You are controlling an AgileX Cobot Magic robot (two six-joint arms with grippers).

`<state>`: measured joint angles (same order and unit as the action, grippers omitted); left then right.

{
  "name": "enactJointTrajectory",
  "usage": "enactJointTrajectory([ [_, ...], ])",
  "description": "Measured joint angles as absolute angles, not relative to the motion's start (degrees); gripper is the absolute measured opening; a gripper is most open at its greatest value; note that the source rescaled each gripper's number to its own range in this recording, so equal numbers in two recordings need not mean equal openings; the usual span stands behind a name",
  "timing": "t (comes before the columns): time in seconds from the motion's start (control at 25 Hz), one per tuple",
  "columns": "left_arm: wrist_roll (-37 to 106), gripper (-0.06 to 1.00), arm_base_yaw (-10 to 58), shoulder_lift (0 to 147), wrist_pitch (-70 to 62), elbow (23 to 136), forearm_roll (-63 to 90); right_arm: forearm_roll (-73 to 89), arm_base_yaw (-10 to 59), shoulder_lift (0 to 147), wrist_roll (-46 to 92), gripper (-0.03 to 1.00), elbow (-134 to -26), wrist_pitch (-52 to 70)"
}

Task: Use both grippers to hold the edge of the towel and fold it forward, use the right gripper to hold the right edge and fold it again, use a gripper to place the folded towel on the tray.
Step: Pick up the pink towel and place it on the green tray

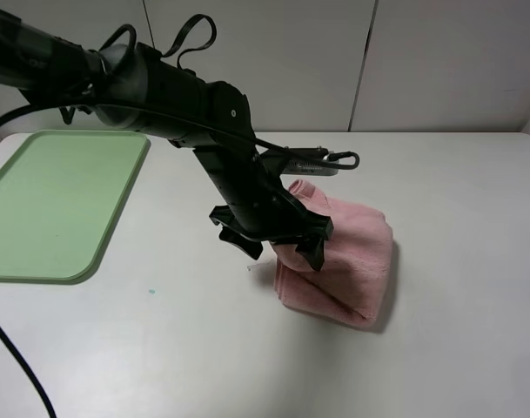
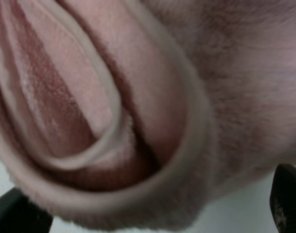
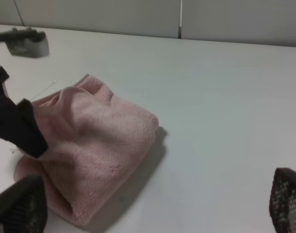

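Note:
The pink towel (image 1: 343, 252) lies folded into a thick bundle on the white table, right of the middle. My left arm reaches across from the upper left. Its left gripper (image 1: 278, 246) is open and straddles the bundle's left end. In the left wrist view the towel (image 2: 152, 97) fills the frame, its hem (image 2: 186, 160) curling round the folded layers, with black fingertips (image 2: 16, 213) at the lower corners. The right gripper (image 3: 152, 208) is open and holds nothing, hovering to the right of the towel (image 3: 99, 145). The light green tray (image 1: 56, 200) sits at the far left.
White wall panels (image 1: 273, 61) rise behind the table. A black cable (image 1: 16, 357) runs along the lower left. A small wrist camera (image 1: 330, 159) juts from the left arm above the towel.

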<state>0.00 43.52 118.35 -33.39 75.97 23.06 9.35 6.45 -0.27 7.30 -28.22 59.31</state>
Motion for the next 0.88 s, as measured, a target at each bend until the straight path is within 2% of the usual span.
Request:
enactJointTrajectory([
  [0.88,0.0,0.88,46.9,126.4,-26.3,79.3,23.3,10.4,6.4,-0.3,7.3,1.00,-28.2,59.3],
])
